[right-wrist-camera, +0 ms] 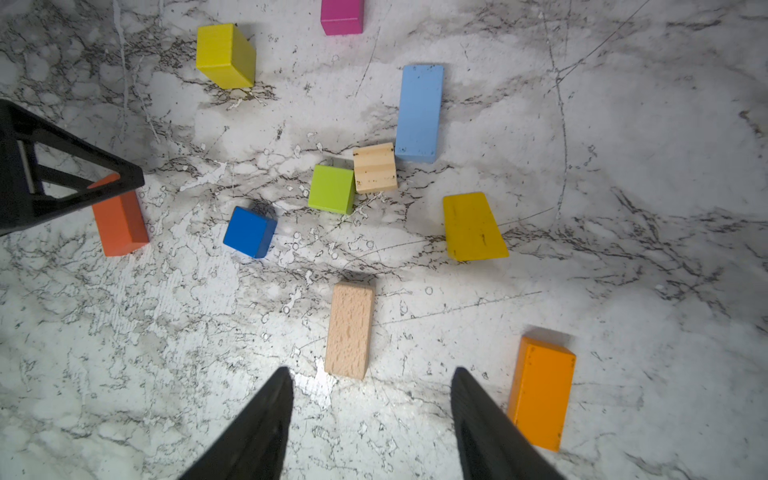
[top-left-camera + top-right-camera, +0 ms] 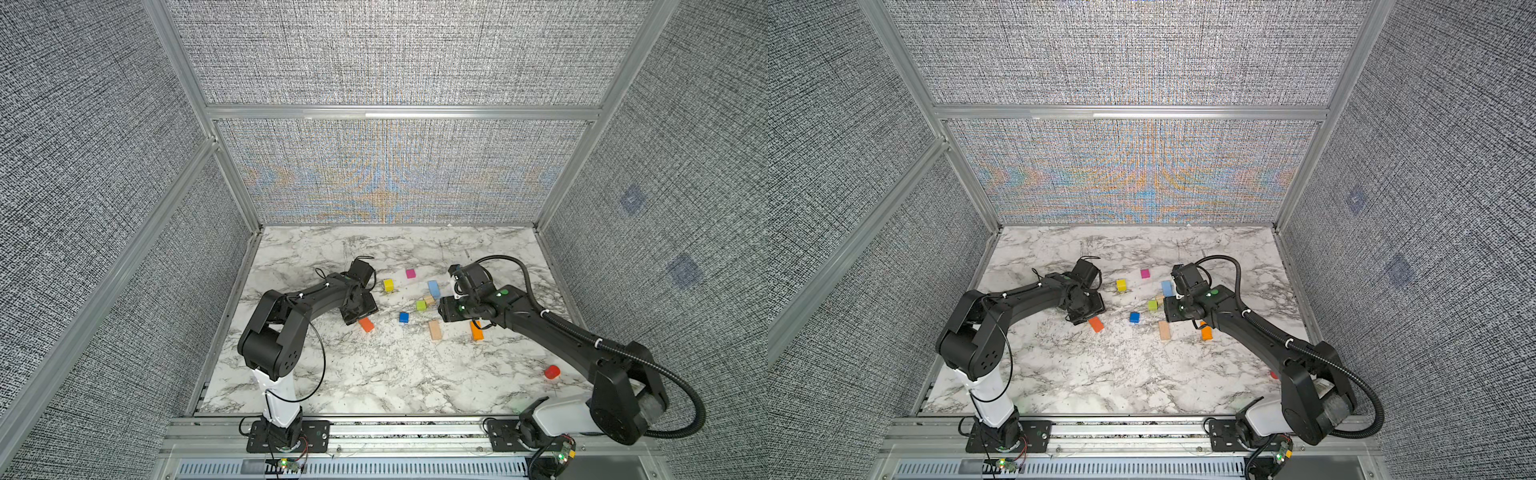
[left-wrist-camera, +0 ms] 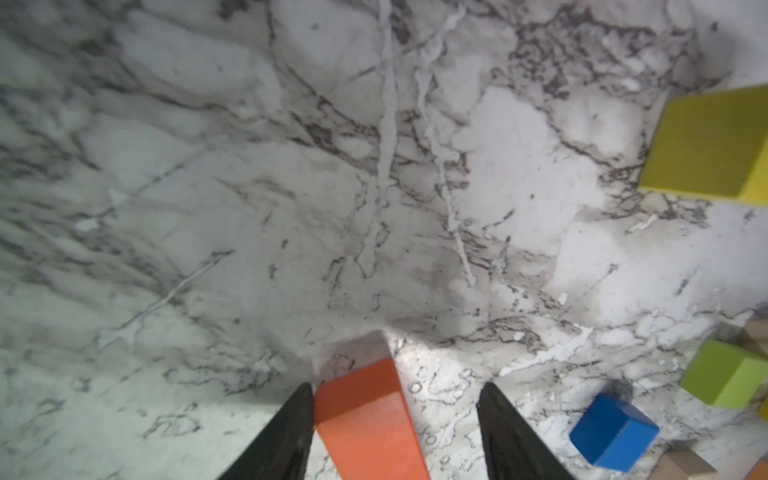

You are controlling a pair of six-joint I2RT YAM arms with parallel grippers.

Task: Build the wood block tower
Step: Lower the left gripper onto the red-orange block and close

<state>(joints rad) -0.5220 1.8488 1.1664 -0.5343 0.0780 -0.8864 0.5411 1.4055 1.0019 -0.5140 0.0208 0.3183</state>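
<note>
No legible writing in view
Nothing in any of the four views can be read as text, label, brand, number or sign
</note>
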